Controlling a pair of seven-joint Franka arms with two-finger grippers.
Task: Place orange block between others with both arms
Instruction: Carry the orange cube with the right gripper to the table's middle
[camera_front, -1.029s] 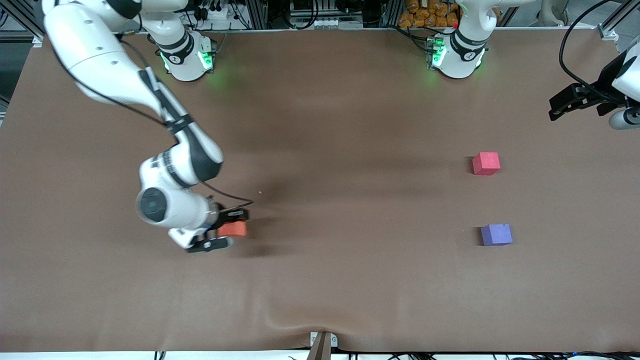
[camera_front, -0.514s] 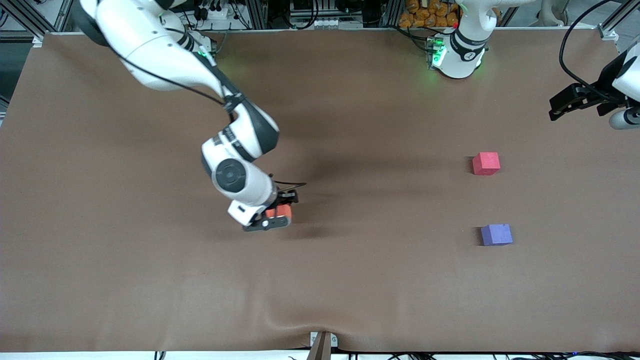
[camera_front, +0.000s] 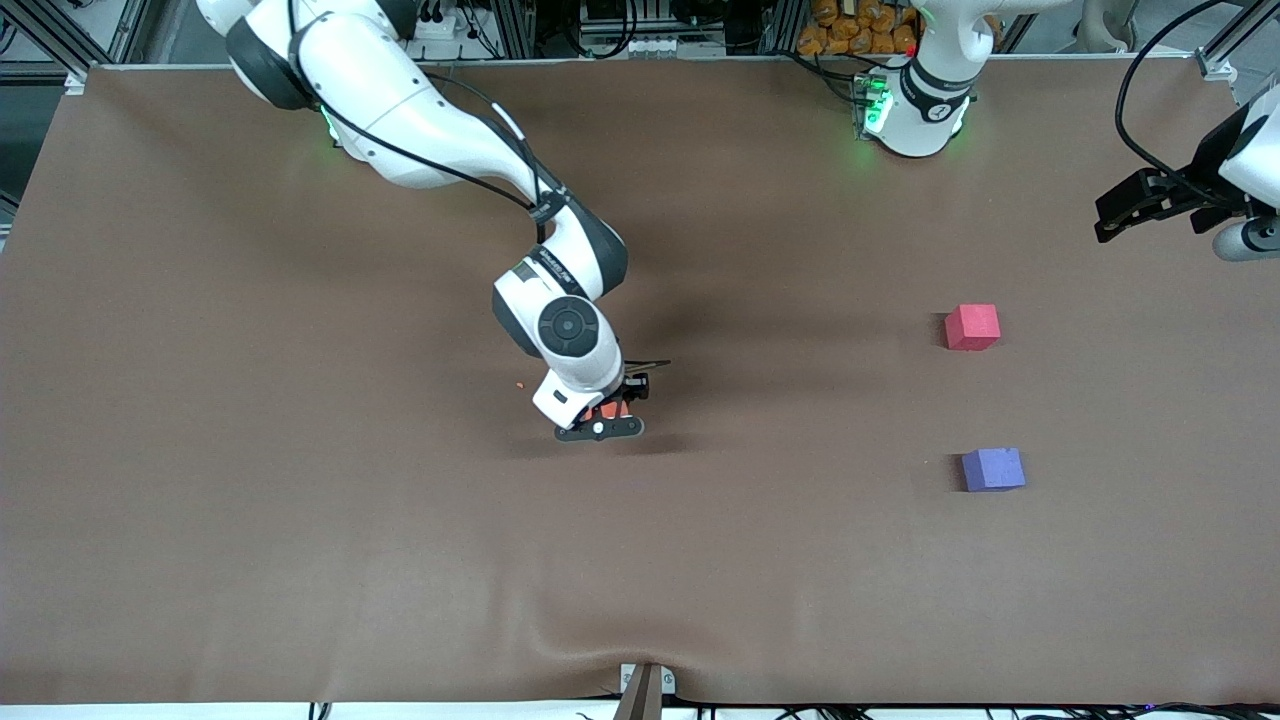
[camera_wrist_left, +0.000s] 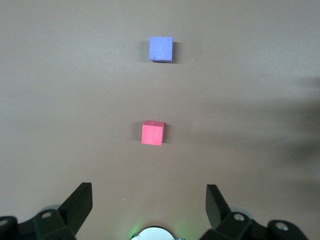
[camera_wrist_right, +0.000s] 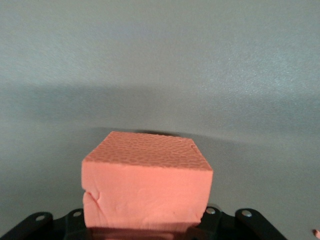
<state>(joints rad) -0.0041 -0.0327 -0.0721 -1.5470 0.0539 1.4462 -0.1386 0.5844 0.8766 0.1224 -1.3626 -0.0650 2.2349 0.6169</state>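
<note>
The orange block (camera_front: 607, 411) sits between the fingers of my right gripper (camera_front: 612, 408), which is shut on it low over the middle of the table. In the right wrist view the orange block (camera_wrist_right: 147, 185) fills the space in front of the gripper's base. The red-pink cube (camera_front: 972, 327) and the purple-blue cube (camera_front: 993, 469) stand toward the left arm's end, the purple-blue one nearer the front camera, with a gap between them. My left gripper (camera_front: 1125, 208) waits open above that end of the table; its wrist view shows the red-pink cube (camera_wrist_left: 152, 133) and the purple-blue cube (camera_wrist_left: 161, 49) past the left gripper (camera_wrist_left: 148, 200).
A tiny orange crumb (camera_front: 519, 384) lies on the brown cloth (camera_front: 300, 560) beside the right arm's wrist. The cloth has a wrinkle near the front edge, above a small bracket (camera_front: 645, 685). Cables and racks run along the arms' side.
My right arm has carried the orange block across the table toward the left arm's end, from near the right arm's side to the middle. The left arm and both other cubes stayed put.
</note>
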